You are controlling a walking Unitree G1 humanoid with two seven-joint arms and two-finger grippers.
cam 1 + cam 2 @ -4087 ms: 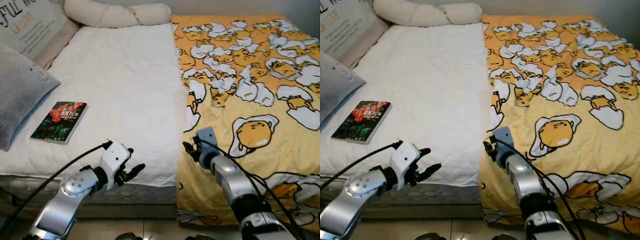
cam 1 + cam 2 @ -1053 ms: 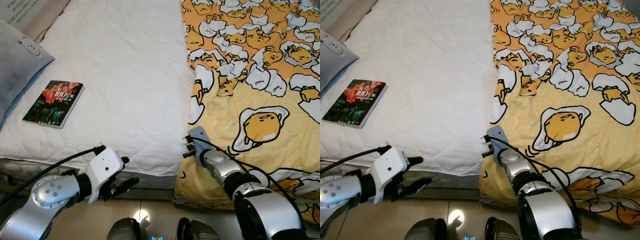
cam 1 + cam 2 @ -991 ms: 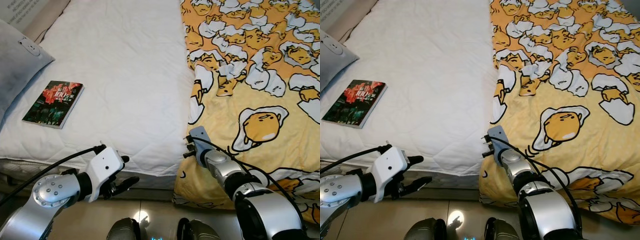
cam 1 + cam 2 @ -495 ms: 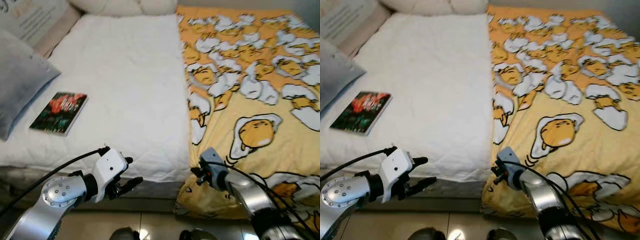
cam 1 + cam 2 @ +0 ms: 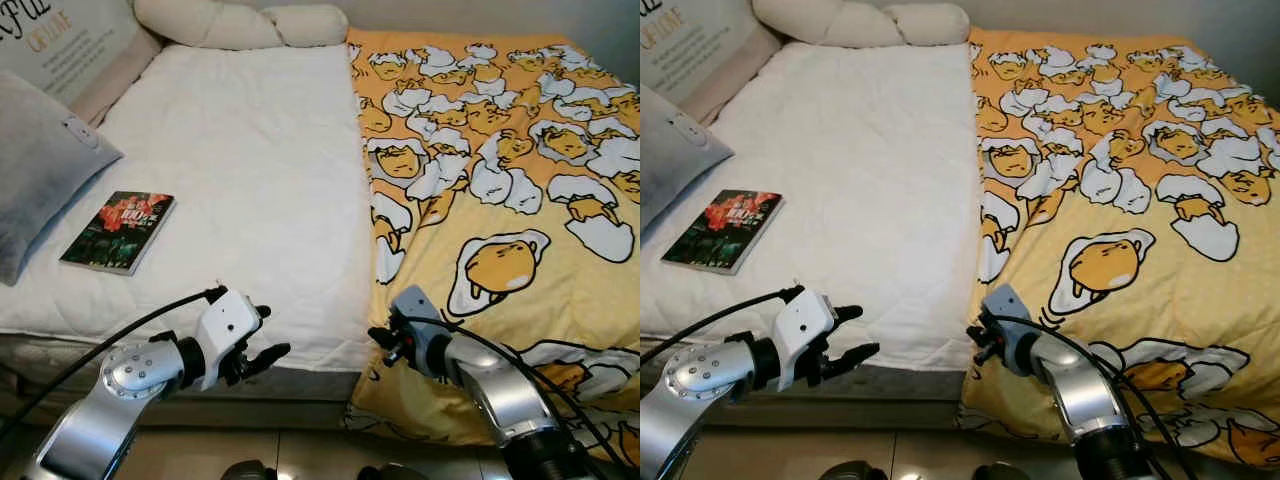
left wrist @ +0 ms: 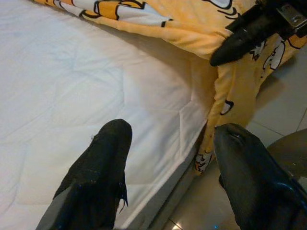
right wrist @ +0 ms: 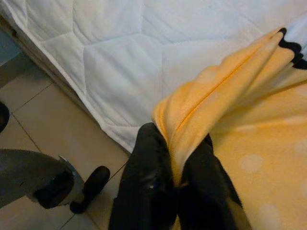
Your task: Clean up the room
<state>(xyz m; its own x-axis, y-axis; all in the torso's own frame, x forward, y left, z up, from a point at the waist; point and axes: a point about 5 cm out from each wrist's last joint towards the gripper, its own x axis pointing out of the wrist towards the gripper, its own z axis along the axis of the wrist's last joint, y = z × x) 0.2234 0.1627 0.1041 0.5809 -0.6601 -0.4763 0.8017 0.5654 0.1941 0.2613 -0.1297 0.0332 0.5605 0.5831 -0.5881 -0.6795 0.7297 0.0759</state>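
The yellow blanket point(image 5: 500, 180) covers the right half of the bed point(image 5: 240, 180), its long axis running from the foot up to the pillows point(image 5: 240, 25) at the head, its inner edge lying roughly down the middle of the white mattress and its near end spilling over the foot toward the tiled floor point(image 6: 283, 110). The right gripper point(image 5: 385, 345) sits at the blanket's near left corner, just at the mattress edge, and the wrist view shows its two fingers point(image 7: 148, 187) pinched together on a fold of the yellow cloth. That arm reaches in from the lower right, bent at the elbow, with the wrist turned inward. The left gripper point(image 5: 262, 345) hovers in front of the foot edge, near the bare white side, fingers point(image 6: 96, 177) spread apart and holding nothing; the arm comes in low from the left. The whole left half of the mattress lies uncovered ahead of it. A book point(image 5: 118, 232) rests flat near the left edge, beside a grey cushion point(image 5: 40, 170).
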